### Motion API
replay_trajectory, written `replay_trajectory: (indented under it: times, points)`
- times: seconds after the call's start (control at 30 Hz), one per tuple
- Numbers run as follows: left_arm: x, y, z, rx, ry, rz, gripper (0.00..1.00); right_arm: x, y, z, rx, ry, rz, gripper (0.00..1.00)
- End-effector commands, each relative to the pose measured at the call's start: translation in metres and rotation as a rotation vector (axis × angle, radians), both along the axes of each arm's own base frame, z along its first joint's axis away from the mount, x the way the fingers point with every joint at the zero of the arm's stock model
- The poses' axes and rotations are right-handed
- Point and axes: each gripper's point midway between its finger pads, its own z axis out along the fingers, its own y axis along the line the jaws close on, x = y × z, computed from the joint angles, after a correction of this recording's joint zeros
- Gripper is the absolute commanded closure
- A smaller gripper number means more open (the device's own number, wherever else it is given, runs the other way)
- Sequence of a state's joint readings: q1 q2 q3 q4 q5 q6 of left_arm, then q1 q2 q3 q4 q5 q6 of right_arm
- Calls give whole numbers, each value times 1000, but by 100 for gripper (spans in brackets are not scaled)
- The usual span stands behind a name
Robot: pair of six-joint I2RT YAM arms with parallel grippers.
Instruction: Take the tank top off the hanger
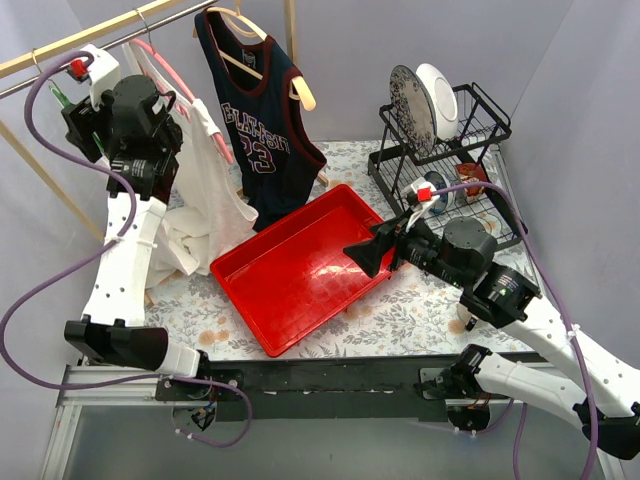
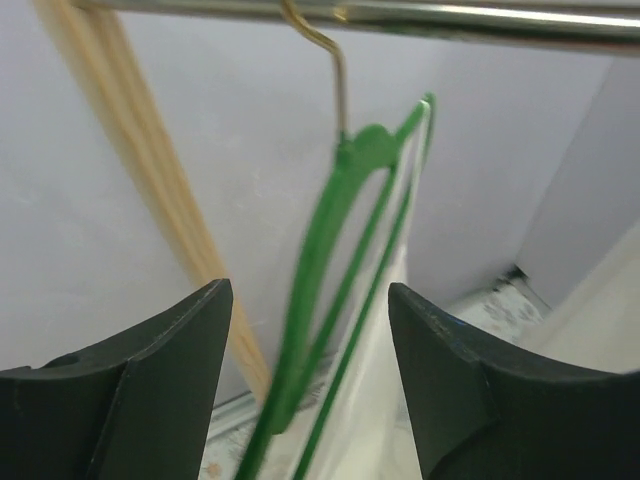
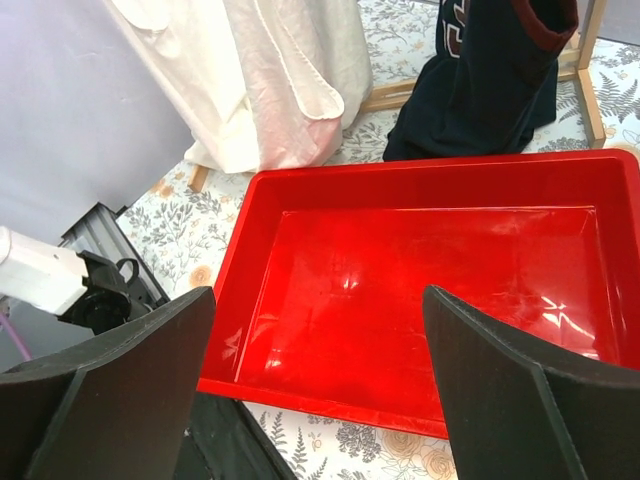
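- Held the left gripper [image 2: 307, 295] spread wide, its blunt matte-black fingers [image 2: 150, 390] flanking a thin green hanger [image 2: 335, 230] without clamping it.
- Saw, above those fingers, a brass-coloured hook [image 2: 320, 40] looped over a shiny metal rail [image 2: 450, 15], and left of them a pale wooden pole [image 2: 140, 170] on a slant.
- Found the white tank top [image 1: 205, 190], thin and crumpled, draped from a pink hanger to the right of and below the left gripper, lower folds bunched on the table.
- Passed, further right, a navy jersey [image 1: 255, 120] with maroon trim, hung on a wooden hanger.
- Showed the right gripper [image 3: 318, 300] parted as well, broad wedge-shaped fingers over a glossy red rectangular tray [image 3: 420, 270], gripping nothing.
- Noted, beyond the right gripper, a black wire dish rack [image 1: 480, 130] with round plates upright in it.
- Lay under all this a floral-print cloth [image 1: 400, 310], closed in behind by plain lilac-grey walls [image 1: 400, 40].
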State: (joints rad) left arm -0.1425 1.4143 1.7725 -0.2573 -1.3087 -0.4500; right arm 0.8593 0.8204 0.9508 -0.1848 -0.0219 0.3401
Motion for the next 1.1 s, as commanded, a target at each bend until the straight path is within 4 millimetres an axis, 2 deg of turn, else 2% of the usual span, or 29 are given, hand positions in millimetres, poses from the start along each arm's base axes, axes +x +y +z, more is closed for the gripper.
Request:
replay_trajectory:
  times: [0.0, 0.03, 0.07, 0.1, 0.13, 0.17, 0.3, 0.33, 0.57, 0.77, 0.93, 1.0, 1.03, 1.07]
  points:
    - [13, 5, -13, -116, -55, -98, 37, -2, 4, 17, 25, -33, 29, 8]
    - [18, 7, -36, -160, 33, -125, 37, -2, 5, 17, 23, -32, 29, 8]
    - [24, 11, -42, -222, -2, -167, 37, -2, 5, 17, 24, -32, 31, 8]
    - [21, 21, -47, -235, -5, -148, 40, -2, 5, 18, 26, -31, 34, 9]
    - [16, 22, -45, -235, -22, -151, 41, -3, 5, 18, 25, -33, 36, 9]
    - [17, 23, -53, -236, -7, -144, 41, -3, 6, 19, 25, -32, 39, 9]
    - [17, 20, -54, -244, -20, -165, 46, -3, 7, 21, 27, -33, 42, 9]
    - [17, 19, -54, -247, -22, -171, 49, -2, 8, 20, 24, -31, 43, 9]
    - [15, 14, -42, -253, -52, -223, 62, -4, 16, 20, 36, -15, 77, 11]
    - [14, -5, -14, -276, -125, -370, 63, -5, 19, 20, 44, 0, 87, 12]
    - [11, -12, -6, -290, -130, -419, 63, -6, 20, 20, 57, 6, 91, 12]
    - [10, -13, -3, -286, -131, -426, 76, -6, 21, 20, 59, 10, 95, 12]
    - [10, -14, -3, -288, -133, -429, 87, -7, 20, 20, 61, 10, 95, 13]
    - [9, -14, 0, -289, -141, -431, 90, -7, 21, 19, 61, 10, 96, 13]
